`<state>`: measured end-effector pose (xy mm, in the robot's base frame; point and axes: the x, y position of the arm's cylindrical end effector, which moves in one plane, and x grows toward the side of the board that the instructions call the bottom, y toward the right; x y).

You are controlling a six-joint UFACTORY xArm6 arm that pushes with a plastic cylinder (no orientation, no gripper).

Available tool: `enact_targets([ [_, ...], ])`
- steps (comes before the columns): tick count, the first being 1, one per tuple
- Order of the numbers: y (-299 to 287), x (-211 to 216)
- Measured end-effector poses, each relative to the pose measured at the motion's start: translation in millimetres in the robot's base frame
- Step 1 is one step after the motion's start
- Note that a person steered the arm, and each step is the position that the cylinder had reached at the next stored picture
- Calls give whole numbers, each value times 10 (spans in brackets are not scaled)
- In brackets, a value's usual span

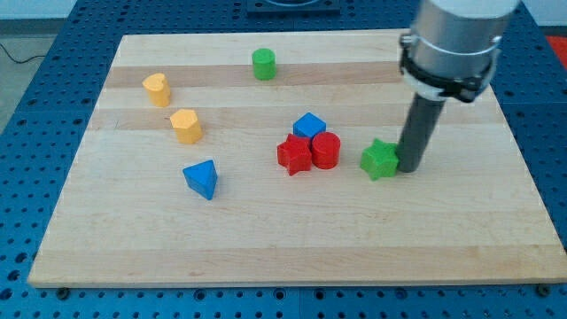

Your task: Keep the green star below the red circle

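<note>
Green star beside, not yet below

Green star [379, 160] lies at three o'clock of the red circle [325, 151], slightly apart, on the bench [266, 248]. My tip [410, 167] touches its three-o'clock side; no claw exists to judge. A straight push toward nine could ram the circle and red star [294, 155].

On your pale, wood-grained table [292, 239] with lengthwise stripes of lighter and darker boards, you have a green star [379, 160] and, at its 9 o'clock, a red circle [325, 151] beside a red star [294, 155]. A blue cube [309, 126] sits at their 12 o'clock. Toward 9 o'clock lie a blue triangle [201, 178] and two yellow-orange blocks [186, 126] [157, 89]. A green cylinder [263, 64] stands at 12 o'clock. The rod is dark grey down to my tip [410, 167], under a silver-grey collar, and the surround is blue.
</note>
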<state>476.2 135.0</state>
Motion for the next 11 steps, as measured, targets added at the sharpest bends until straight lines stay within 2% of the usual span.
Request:
enact_targets([
  [1, 194, -124],
  [2, 245, -444],
  [3, -44, -435],
  [4, -488, -111],
  [5, -579, 15],
  [6, -39, -196],
  [7, 481, -52],
  [8, 466, 473],
  [9, 54, 644],
  [11, -575, 278],
])
